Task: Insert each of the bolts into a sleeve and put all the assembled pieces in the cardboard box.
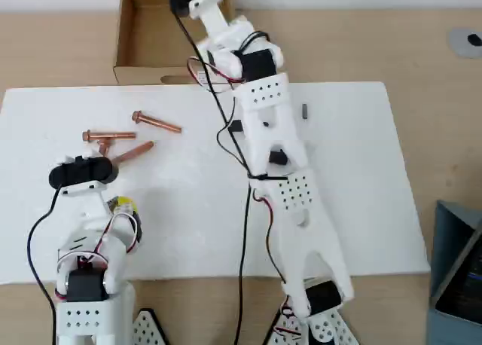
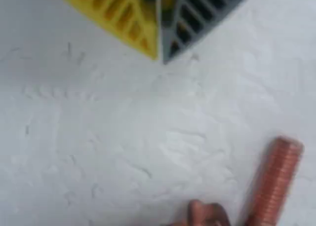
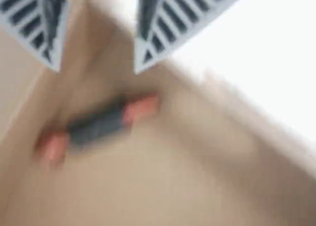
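Right hand (image 3: 94,63): fingers spread, gripping nothing, over brown cardboard box (image 1: 123,36) at 12 o'clock. Copper bolt in dark sleeve (image 3: 96,127) lies flat inside, a copper end out each side. Left hand (image 2: 160,56): tips closed together, gripping nothing, above white foam sheet (image 1: 188,209). Middle copper bolt (image 1: 109,135), 10 o'clock, runs 9–3, head at 9.

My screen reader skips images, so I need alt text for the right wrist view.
A copper bolt seated in a dark sleeve lies inside the cardboard box. The right tool hangs open over it.
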Tool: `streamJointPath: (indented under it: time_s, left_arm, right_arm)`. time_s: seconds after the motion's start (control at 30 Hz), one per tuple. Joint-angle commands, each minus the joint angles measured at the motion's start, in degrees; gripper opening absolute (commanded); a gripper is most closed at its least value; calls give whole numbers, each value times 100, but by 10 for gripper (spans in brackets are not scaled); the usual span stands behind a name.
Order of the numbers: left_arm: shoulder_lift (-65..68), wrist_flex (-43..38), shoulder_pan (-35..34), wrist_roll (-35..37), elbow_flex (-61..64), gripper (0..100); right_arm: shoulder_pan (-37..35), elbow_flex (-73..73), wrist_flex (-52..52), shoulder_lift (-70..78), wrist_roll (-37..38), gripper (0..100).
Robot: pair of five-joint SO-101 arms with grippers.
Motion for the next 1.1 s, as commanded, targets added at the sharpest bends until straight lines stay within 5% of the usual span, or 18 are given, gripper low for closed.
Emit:
streamJointPath:
  time_s: [0.0,0.27,0.5,0.83,1.07]
  left_arm:
    - [-22,-35,18,-44,-53,2]
    - [-22,-35,18,-44,-53,2]
    - [-22,-26,18,-35,-53,2]
    - [-22,0,-26,-9,-53,2]
    - [-22,0,-35,0,-62,2]
  right_arm:
    - [171,-277,800,-769,44,123]
    - [189,-251,2338,-1393,316,124]
    - [207,66,2330,-1974,1108,124]
    - [215,4356,2303,-4418,2163,127]
    - [470,5727,2286,-4796,3675,129]
